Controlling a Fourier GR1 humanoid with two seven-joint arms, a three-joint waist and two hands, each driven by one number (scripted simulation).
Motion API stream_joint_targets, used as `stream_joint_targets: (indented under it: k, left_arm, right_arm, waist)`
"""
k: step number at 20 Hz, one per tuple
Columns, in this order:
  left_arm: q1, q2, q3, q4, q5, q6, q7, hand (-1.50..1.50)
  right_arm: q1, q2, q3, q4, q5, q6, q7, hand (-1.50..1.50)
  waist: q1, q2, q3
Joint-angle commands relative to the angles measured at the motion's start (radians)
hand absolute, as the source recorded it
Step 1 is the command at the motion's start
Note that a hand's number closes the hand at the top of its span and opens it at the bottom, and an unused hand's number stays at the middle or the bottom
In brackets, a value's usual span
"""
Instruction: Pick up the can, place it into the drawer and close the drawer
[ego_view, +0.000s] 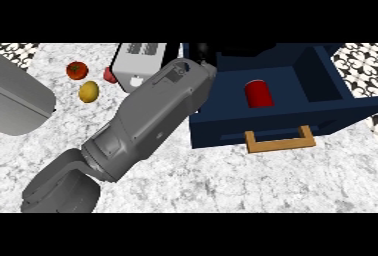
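Item: can (258, 93), lying inside the open drawer (221, 131); my robot hand (204, 51) at the drawer's rear-left corner, fingers hidden, grip state unknowable; risk: my forearm (155, 115) snagging that wall on withdrawal, skewing the drawer across the surface (221, 180).

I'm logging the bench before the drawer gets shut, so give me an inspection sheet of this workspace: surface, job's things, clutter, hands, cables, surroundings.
Surface: pale speckled counter.
Job's things: red can inside the open dark blue drawer, no hand on it; wooden handle faces the robot.
Clutter: toaster, tomato, lemon, a red thing partly hidden by the toaster.
Hands: left hand at the drawer's back left corner, mostly hidden by its forearm; fingers unreadable. Right hand not seen.
Cables: nothing seen.
Surroundings: patterned tiles behind the counter; unidentified grey body at the left edge.
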Motion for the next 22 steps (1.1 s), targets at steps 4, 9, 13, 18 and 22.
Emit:
stream_joint_targets:
  k: [4, 9, 13, 18, 22]
  left_arm:
    - [-0.001, 0.0, 0.008, -0.011, 0.047, -0.005, -0.057, -1.5]
    - [-0.014, 0.0, 0.004, -0.029, 0.074, -0.013, -0.089, -1.5]
    - [-0.037, 0.0, 0.002, -0.031, 0.073, -0.005, -0.106, -1.5]
    - [-0.057, 0.0, 0.022, -0.017, 0.08, -0.014, -0.107, -1.5]
    - [-0.025, 0.0, 0.013, -0.052, 0.094, 0.007, -0.101, -1.5]
  right_arm:
    - [-0.06, -0.09, -0.044, -0.084, 0.17, 0.056, -0.113, -1.5]
    - [-0.097, -0.062, 0.04, -0.13, 0.293, 0.084, -0.176, -1.5]
    - [-0.15, -0.084, 0.099, -0.161, 0.444, 0.074, -0.184, -1.5]
    - [-0.196, -0.05, 0.247, -0.154, 0.687, 0.068, -0.227, -1.5]
    - [-0.301, -0.065, 0.354, -0.009, 0.91, 0.013, -0.288, -1.5]
  waist:
    - [0.005, 0.004, -0.001]
    - [0.027, -0.001, -0.001]
    - [0.05, -0.004, -0.002]
    - [0.072, -0.008, -0.001]
    - [0.089, -0.009, -0.001]
